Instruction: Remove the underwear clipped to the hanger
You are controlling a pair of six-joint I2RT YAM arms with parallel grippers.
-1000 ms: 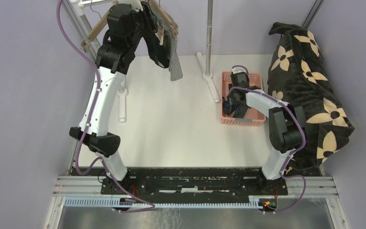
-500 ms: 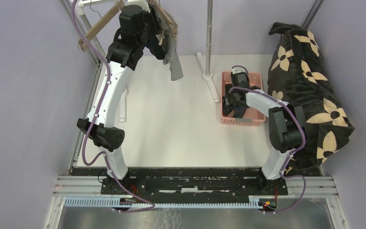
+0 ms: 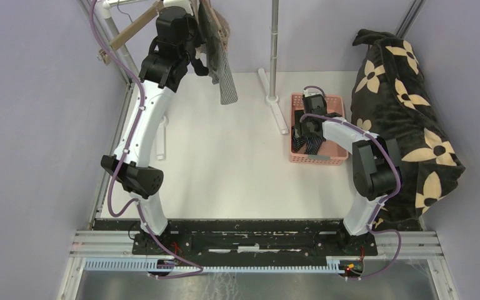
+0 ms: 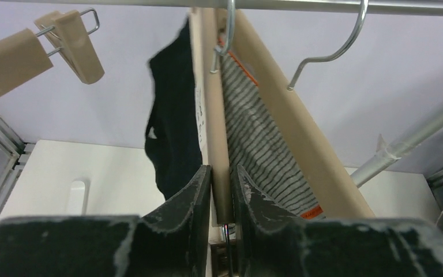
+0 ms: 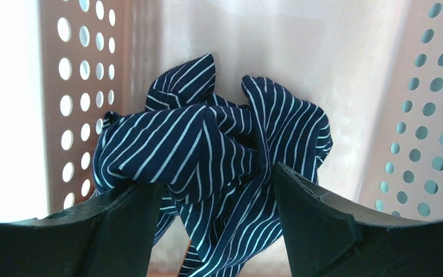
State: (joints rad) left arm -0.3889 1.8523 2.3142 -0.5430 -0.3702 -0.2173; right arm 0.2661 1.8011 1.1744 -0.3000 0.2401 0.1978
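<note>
Left gripper [image 4: 222,187]: jaws almost closed, clamping the wooden hanger [image 4: 212,115] at frame centre; black underwear [image 4: 173,127] hangs left of it, grey-striped underwear [image 4: 259,150] right. Right gripper [image 5: 216,182]: jaws wide, gripping nothing, above navy striped underwear [image 5: 207,144] lying in the pink basket [image 5: 432,115].

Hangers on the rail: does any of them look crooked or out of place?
Yes. The empty wooden hanger at far left hangs slanted, its clip holding nothing. The left gripper pinches the middle hanger, carrying the black pair; the grey striped pair hangs on the hanger to its right.
</note>
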